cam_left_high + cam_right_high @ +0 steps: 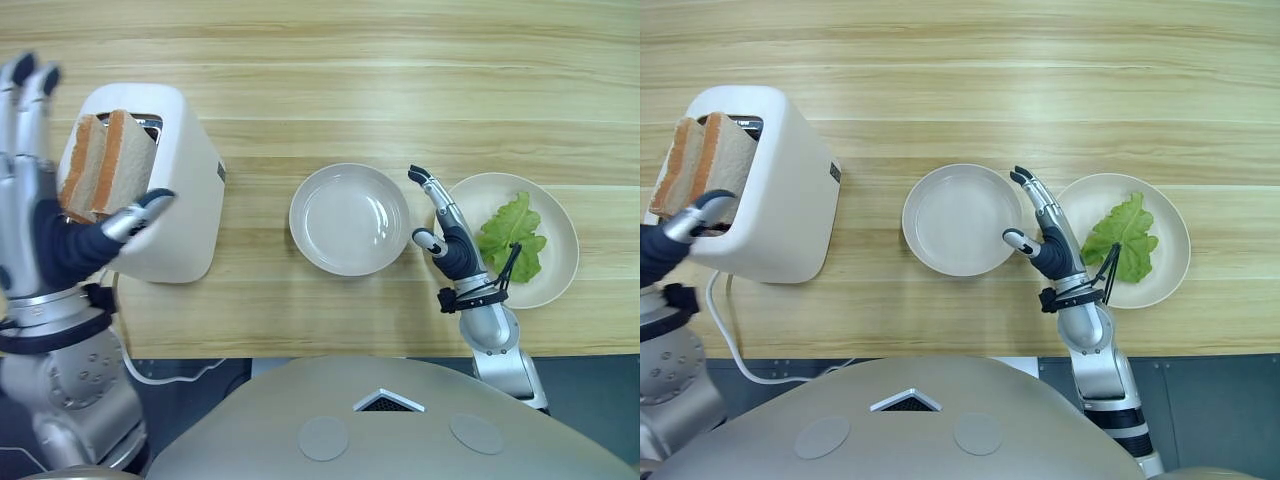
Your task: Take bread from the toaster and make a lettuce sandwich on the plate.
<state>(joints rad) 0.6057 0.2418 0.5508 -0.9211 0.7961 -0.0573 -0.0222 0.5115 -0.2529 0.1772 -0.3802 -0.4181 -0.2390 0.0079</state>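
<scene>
Nearest the robot, a white power cord (725,340) hangs over the near edge of the wooden table (400,80) below the toaster. The left hand (45,240) is raised at the left side of the scene with its fingers straight and spread wide from the thumb, and it holds nothing. The fingers point away from the robot along the left of the bread (110,165). The thumb tip lies at the lower right edge of the slices, in front of the toaster (185,220). The bread therefore sits between fingers and thumb; whether either touches it cannot be determined. The right hand (455,245) is lower, in the gap between the two plates, with fingers extended and uncurled, grasping nothing. Its fingers point away from the robot and its thumb juts left toward the rim of the empty plate (350,220). This round white plate sits near the table centre, well apart from the toaster. Just beside the right hand on its right is the second plate (560,260), cream-coloured, carrying one green lettuce leaf (512,235). The lettuce is near the hand but apart from it. The bread consists of two slices standing upright side by side, protruding from the top slots of the cream toaster at the table's left. The far strip of the table is bare wood.
</scene>
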